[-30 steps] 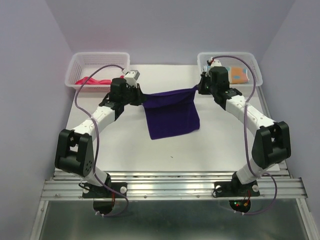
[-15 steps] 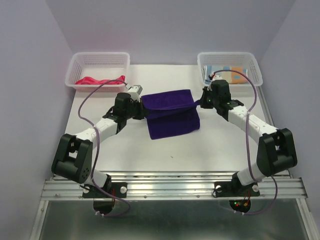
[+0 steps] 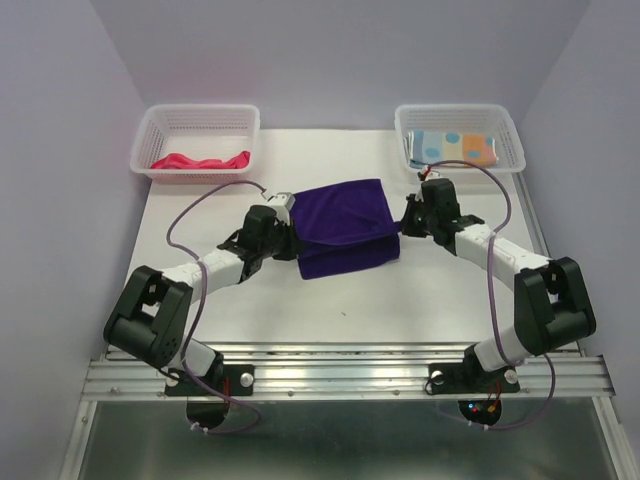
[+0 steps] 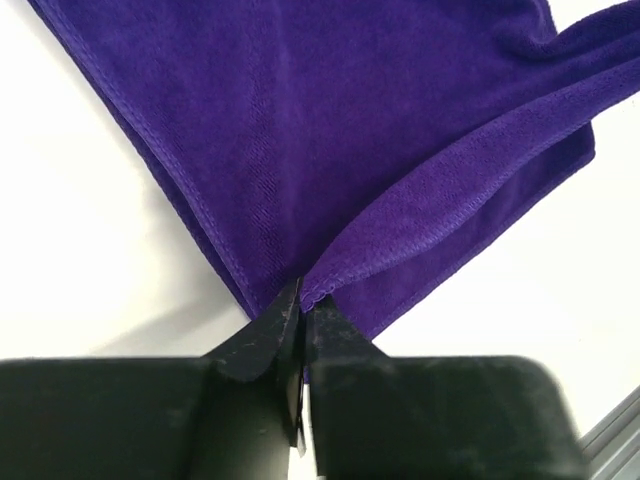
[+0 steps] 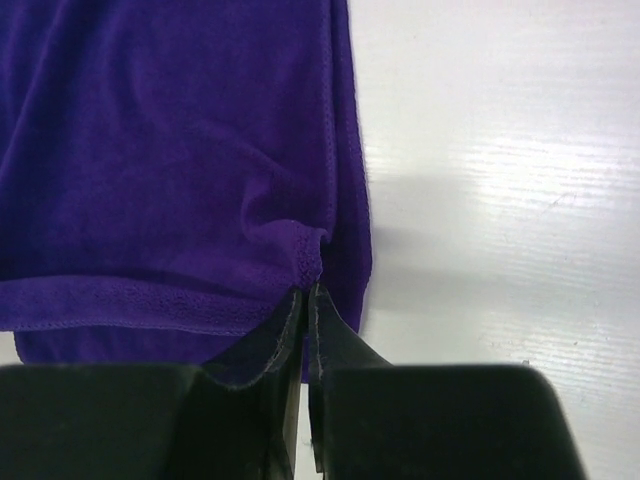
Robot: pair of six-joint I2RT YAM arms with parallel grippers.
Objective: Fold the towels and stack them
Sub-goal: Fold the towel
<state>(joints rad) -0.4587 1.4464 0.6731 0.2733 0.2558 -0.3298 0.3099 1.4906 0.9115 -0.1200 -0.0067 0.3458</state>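
Open tabletop (image 3: pixel 420 300) before the purple towel (image 3: pixel 345 215); left basket (image 3: pixel 200 108) and right basket (image 3: pixel 455 108) at far corners.

Purple towel (image 4: pixel 380 130) runs off the top edge in both wrist views; overhead, wrists (image 3: pixel 268 228) hide left pincer (image 4: pixel 302 312) and right pincer (image 5: pixel 305 298); spotted towel (image 3: pixel 450 143) partly behind basket (image 3: pixel 460 164) wall.

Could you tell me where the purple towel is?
In the top view the purple towel lies mid-table between the left gripper and right gripper, both pinching it.

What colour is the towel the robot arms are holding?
The towel is dark purple, clearest in the left wrist view.
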